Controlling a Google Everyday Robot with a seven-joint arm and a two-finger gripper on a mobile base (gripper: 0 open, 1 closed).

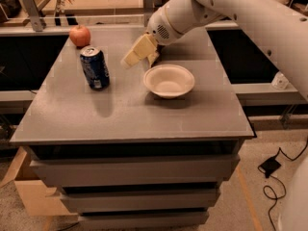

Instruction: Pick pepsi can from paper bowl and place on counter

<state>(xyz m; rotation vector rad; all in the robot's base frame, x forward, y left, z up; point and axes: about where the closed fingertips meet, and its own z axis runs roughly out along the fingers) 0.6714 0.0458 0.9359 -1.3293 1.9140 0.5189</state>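
Note:
The pepsi can stands upright on the grey counter, at its left side, free of any grip. The paper bowl sits empty at the counter's middle right. My gripper hangs open and empty above the counter between can and bowl, just behind the bowl's left rim and about a can's height to the right of the can. The white arm reaches in from the upper right.
A red apple sits at the counter's back left corner, behind the can. A wooden bench with metal posts runs along the back. A cardboard box stands on the floor at left, a cable at right.

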